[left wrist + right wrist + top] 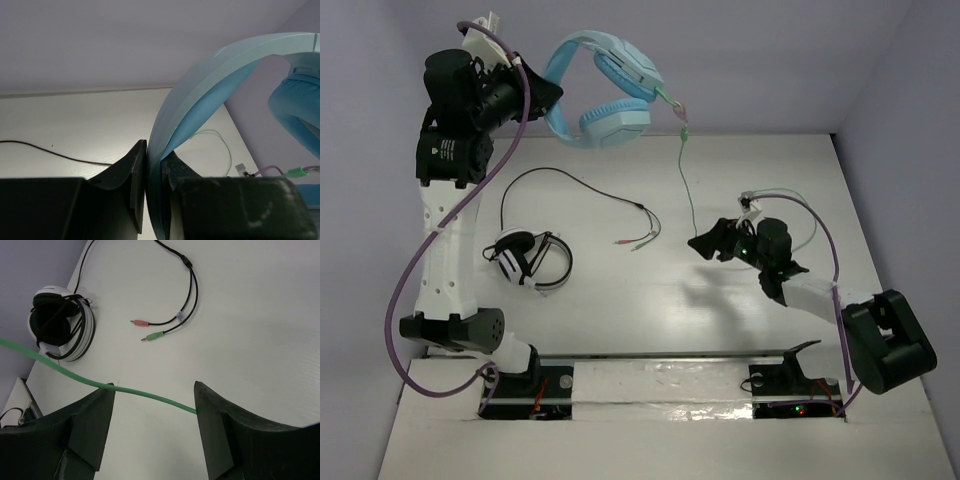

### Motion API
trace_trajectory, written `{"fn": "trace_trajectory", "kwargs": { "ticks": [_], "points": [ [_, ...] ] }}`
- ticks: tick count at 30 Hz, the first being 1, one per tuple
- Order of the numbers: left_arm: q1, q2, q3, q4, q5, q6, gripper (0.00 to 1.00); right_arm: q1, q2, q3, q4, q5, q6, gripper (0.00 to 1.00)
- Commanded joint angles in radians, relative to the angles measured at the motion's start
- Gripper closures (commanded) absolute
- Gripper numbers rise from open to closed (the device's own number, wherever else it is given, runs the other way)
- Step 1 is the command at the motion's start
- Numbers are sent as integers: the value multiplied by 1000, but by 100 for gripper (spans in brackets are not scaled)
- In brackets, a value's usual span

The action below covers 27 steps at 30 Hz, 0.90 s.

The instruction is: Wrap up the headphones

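My left gripper (552,95) is raised high at the back left and shut on the wide band of the light blue headphones (605,90); the band (200,95) is pinched between its fingers in the left wrist view. The cups hang to the right of it. The thin pale green cable (686,180) drops from the cups down to my right gripper (703,241), which is open low over the table. In the right wrist view the cable (145,393) crosses the gap between the open fingers.
Smaller black-and-white headphones (528,258) lie at the left of the table, and show in the right wrist view (60,322). Their black cable (580,185) loops to two plugs (638,241) near the middle. Walls stand behind and to the right.
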Motion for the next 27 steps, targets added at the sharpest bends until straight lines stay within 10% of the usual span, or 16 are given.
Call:
{"fn": "trace_trajectory", "kwargs": {
  "ticks": [1,12,18,27],
  "points": [
    [7,-32,63,142,73,-94,100,4,56,48,50,-5,-19,29],
    [7,-55,-33,195,104,-120,100,38,165,117,30,-63,-33,33],
    [7,-55,-113,240,79,-139,100,105,119,108,-23,-43,-41,100],
    [7,-108,-422,386,-11,-195,100,124,-128,151,-304,96,-42,100]
  ]
}}
